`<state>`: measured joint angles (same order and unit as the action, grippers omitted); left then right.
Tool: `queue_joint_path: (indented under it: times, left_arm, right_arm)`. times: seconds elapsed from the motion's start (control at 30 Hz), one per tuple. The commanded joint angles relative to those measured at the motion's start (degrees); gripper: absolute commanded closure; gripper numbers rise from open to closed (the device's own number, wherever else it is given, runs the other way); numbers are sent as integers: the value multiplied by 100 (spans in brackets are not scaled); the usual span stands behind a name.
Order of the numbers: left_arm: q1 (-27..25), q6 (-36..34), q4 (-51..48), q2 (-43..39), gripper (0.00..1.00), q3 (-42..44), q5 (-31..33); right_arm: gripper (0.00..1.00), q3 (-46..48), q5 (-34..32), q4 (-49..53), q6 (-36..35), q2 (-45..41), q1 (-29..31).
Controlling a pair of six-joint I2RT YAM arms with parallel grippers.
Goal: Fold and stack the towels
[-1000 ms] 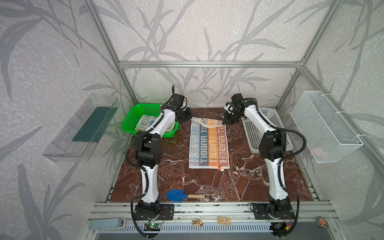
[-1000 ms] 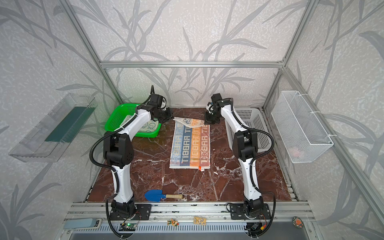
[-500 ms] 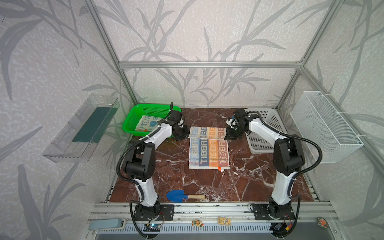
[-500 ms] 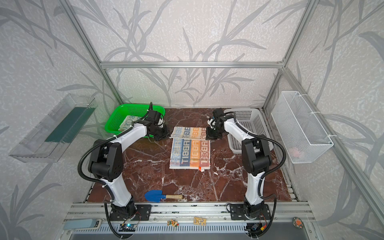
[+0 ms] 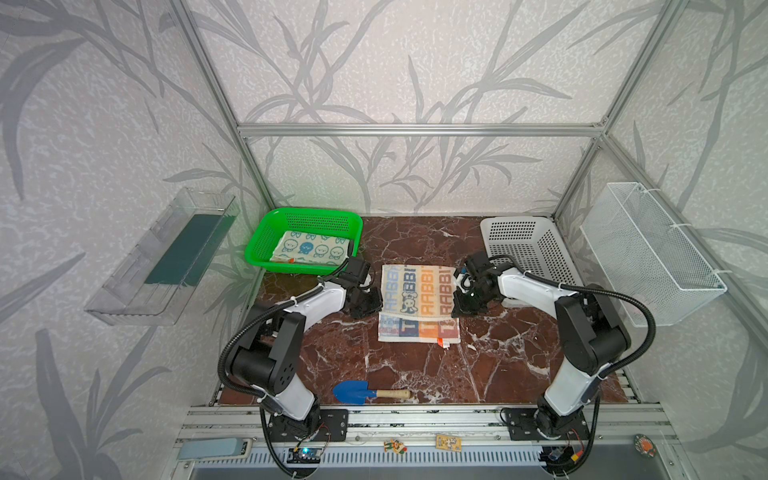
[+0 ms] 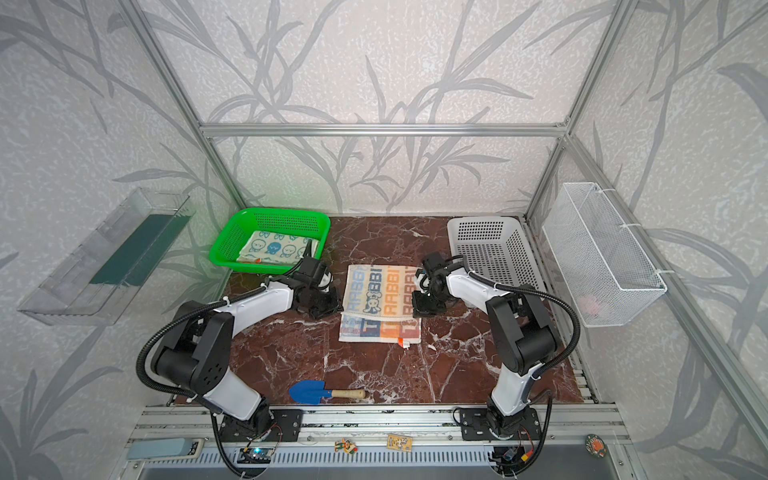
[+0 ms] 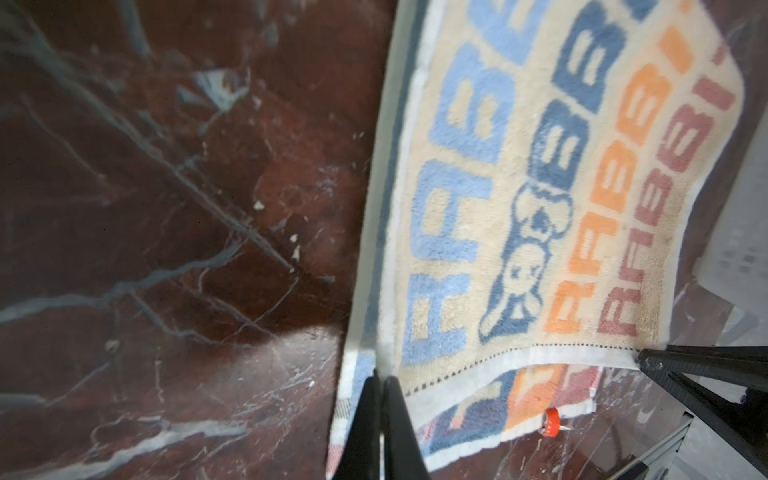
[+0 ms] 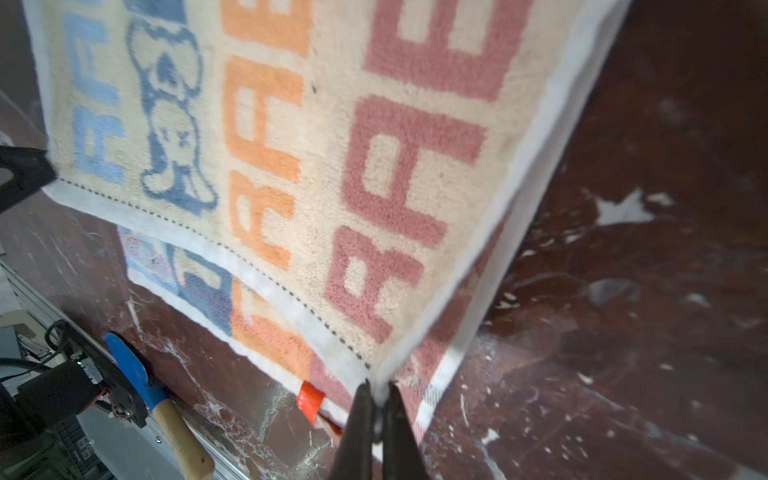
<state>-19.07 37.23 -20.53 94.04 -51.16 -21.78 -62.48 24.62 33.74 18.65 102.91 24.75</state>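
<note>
The striped "RABBIT" towel (image 5: 417, 297) (image 6: 380, 299) lies mid-table, its far half drawn forward over the near half, with a strip of the lower layer showing at the front. My left gripper (image 5: 376, 306) (image 7: 381, 376) is shut on the left corner of the folded-over edge. My right gripper (image 5: 457, 309) (image 8: 376, 384) is shut on the right corner. In both wrist views the towel (image 7: 519, 208) (image 8: 332, 145) hangs taut just above the lower layer. A cream towel with blue bunny faces (image 5: 309, 248) lies folded in the green basket (image 5: 266, 232).
A white perforated basket (image 5: 523, 245) stands at the back right, behind my right arm. A blue trowel with a wooden handle (image 5: 361, 392) lies near the front edge. A wire basket (image 5: 648, 249) hangs on the right wall and a clear tray (image 5: 166, 262) on the left wall.
Both grippers have come forward and down from the back of the table, carrying the striped towel's far edge over its near half. The fold now covers most of the towel.
</note>
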Motion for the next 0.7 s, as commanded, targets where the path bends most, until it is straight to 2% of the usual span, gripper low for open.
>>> queue_joint_path:
  times: [0.0, 0.17, 0.4, 0.67]
  left_arm:
    - [-7, 174, 479, 282, 100, 23, -52]
    - [-14, 141, 484, 612, 100, -286, -5]
    - [142, -75, 113, 1105, 100, -1137, 68]
    - [275, -302, -539, 1011, 100, -1997, 262]
  right_arm:
    - [100, 38, 52, -448, 133, 227, -1]
    - [100, -276, -1, -416, 165, 530, -32]
    - [100, -1281, 197, -216, 179, 1257, -246]
    - [100, -2050, 175, 344, 51, 1028, -278]
